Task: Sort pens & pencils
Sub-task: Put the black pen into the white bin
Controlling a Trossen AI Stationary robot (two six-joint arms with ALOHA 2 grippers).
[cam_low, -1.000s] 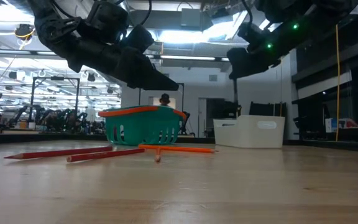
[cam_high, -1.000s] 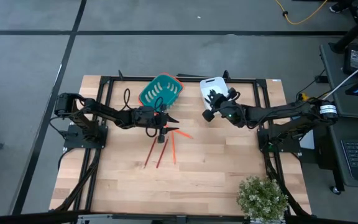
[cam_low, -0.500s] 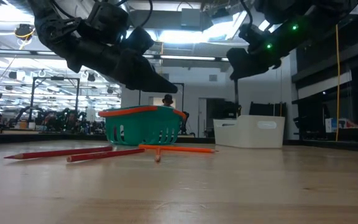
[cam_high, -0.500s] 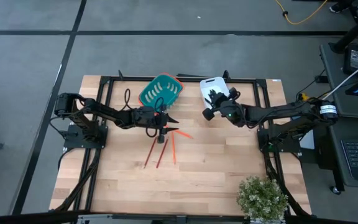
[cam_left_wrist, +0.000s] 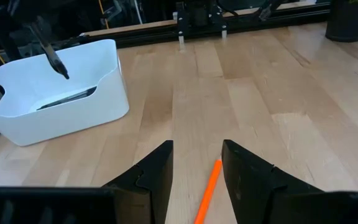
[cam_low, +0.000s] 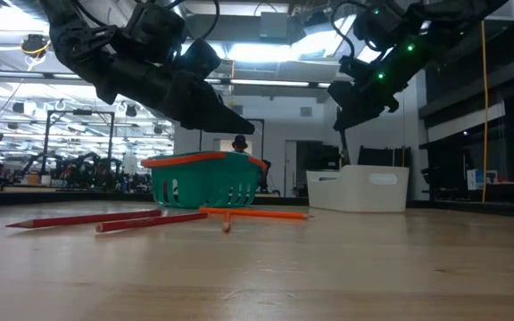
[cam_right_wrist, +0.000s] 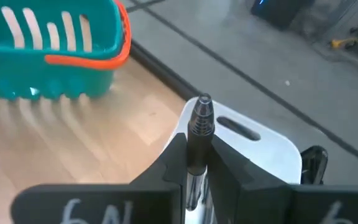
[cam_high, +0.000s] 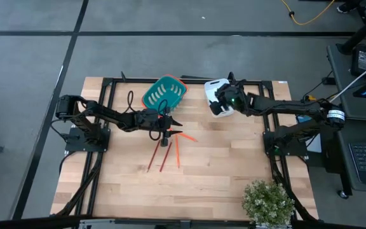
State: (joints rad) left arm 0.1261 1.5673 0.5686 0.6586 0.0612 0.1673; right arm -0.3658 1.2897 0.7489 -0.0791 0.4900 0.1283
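My right gripper hovers over the white bin at the table's far side, shut on a black pen. In the left wrist view that pen slants down above the bin, where another dark pen lies. My left gripper stands open above the table's middle, over an orange pencil. Several pencils lie flat on the wood beside it, two orange. A teal basket stands at the far edge. My right gripper pinches the pen's barrel between its two fingers, which lie along it. The ribbed tip end sticks out past the fingertips. The fingers slant down from the table's right. The pen is lifted clear and tilts down over the white bin.
A potted plant stands at the near right corner. A black frame runs along the table's far edge behind the basket and the bin. Bare wood lies toward the near side.
My right gripper has swung toward the table's far edge with the pen, from beside the white bin to over it, and has turned as it went. It stays shut on the pen. My left gripper and the pencils have kept still.
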